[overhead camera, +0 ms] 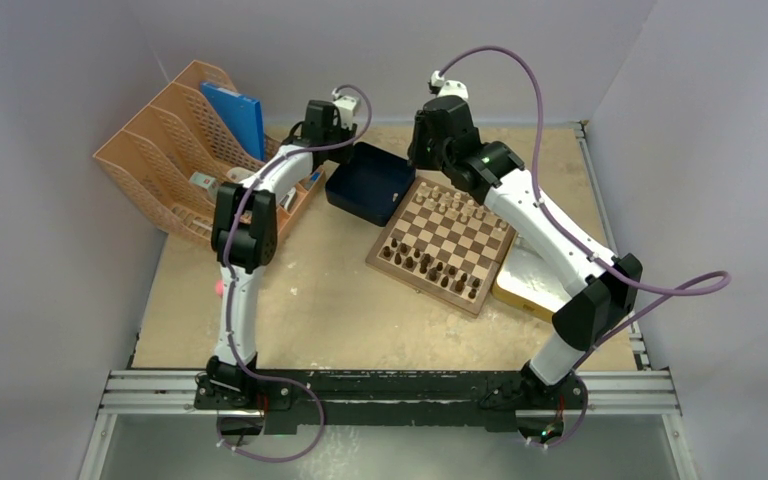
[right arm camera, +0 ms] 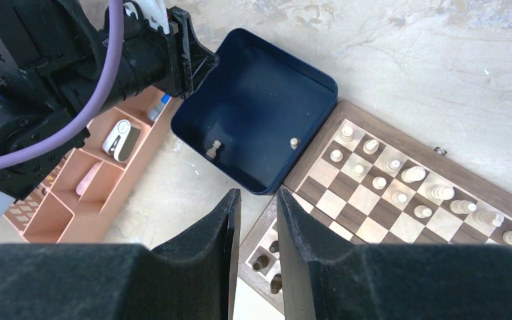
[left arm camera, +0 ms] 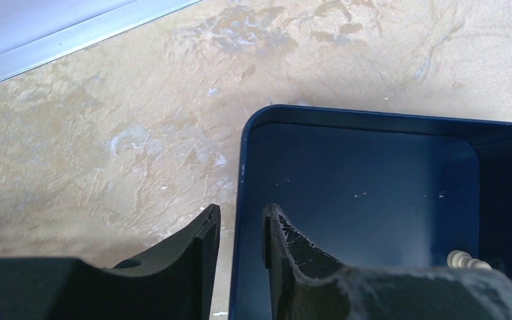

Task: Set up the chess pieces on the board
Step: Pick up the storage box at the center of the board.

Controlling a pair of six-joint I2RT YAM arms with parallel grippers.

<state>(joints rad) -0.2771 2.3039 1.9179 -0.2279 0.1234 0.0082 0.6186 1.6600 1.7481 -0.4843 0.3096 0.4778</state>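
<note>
The board [overhead camera: 424, 286] lies right of centre, turned at an angle. Cream chess pieces [overhead camera: 457, 205] stand in its two far rows [right arm camera: 380, 165]; dark pieces [overhead camera: 430, 268] fill the near rows. A dark blue tray [overhead camera: 370, 185] touches the board's far left corner and holds two small pieces [right arm camera: 294, 142], one of them also showing in the left wrist view [left arm camera: 467, 261]. My left gripper [left arm camera: 240, 210] is open, one finger on each side of the tray's wall [left arm camera: 243, 167]. My right gripper [right arm camera: 257, 193] hovers open and empty over the board's corner beside the tray.
An orange file rack [overhead camera: 175, 140] with a blue folder and a low compartment organiser [right arm camera: 100, 180] stands at the back left. A pale tray [overhead camera: 525, 285] lies under the right arm beside the board. Grey walls close in on three sides.
</note>
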